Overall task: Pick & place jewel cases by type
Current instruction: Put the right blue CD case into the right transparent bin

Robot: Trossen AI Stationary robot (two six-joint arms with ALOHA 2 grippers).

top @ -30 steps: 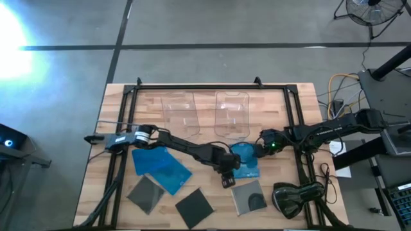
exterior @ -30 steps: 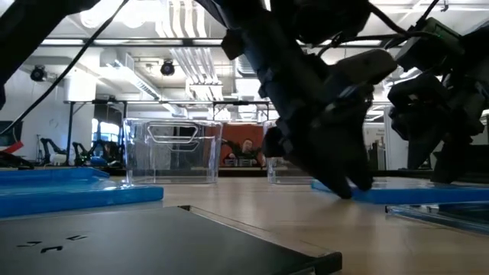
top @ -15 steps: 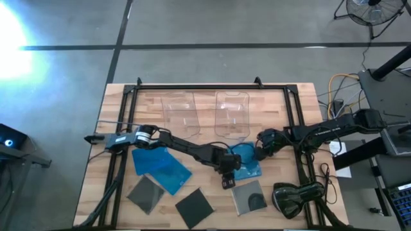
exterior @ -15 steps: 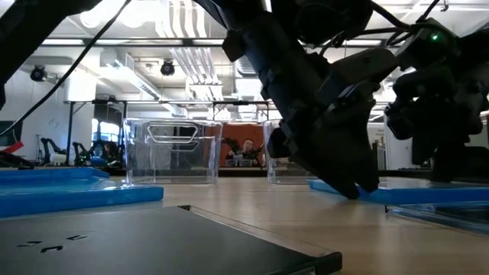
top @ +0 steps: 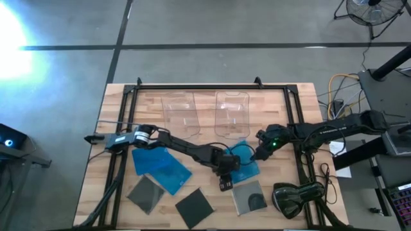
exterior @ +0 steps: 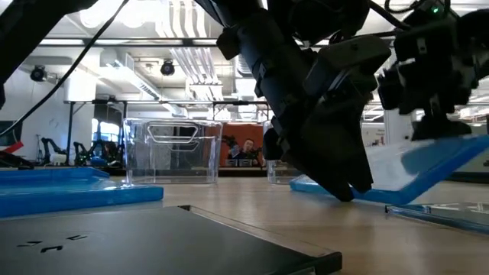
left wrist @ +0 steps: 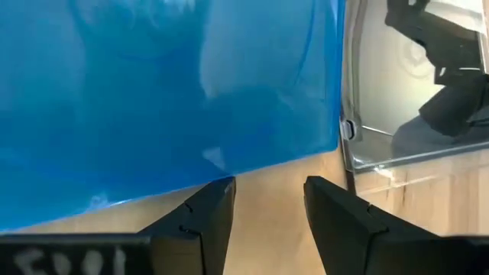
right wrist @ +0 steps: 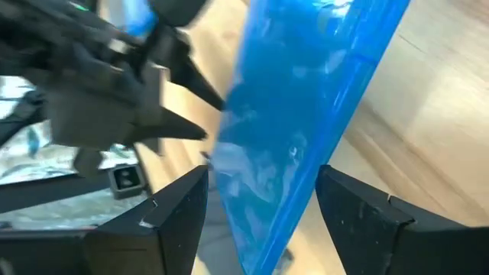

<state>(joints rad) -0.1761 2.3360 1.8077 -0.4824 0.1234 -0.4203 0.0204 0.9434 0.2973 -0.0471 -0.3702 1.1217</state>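
Observation:
One translucent blue jewel case (top: 244, 160) sits tilted right of the table's middle; its left edge (exterior: 306, 185) rests on the wood and its right edge is raised. My right gripper (top: 259, 153) is part open around it. My left gripper (top: 228, 173) is open and points down, with its fingertips (left wrist: 221, 191) at the case's near-left edge. Two more blue cases (top: 160, 168) lie overlapped on the left. Two dark cases (top: 146, 192) (top: 194, 206) lie flat near the front, and a grey one (top: 249, 197) lies beside them. My left gripper has one fingertip (left wrist: 228, 183) right at the blue case's edge; I cannot tell whether it touches. My right gripper has the blue case's raised right edge (exterior: 447, 145) between its parted fingers, coming from above and from the right. The case (right wrist: 306, 153) slopes down to its left edge on the table.
Two clear bins (top: 178, 112) (top: 231, 115) stand at the far middle of the table. A bulky black curved device (top: 295, 199) lies at the near right corner. A black frame (top: 192, 86) runs along the table's far edge and sides. Bare wood shows between the bins and the cases.
My right gripper has shifted slightly toward the table's left and near edge and risen, taking the blue case's right edge up with it. The case lay flat a second ago. Now it is tipped, and its left edge has stayed on the table by my left gripper.

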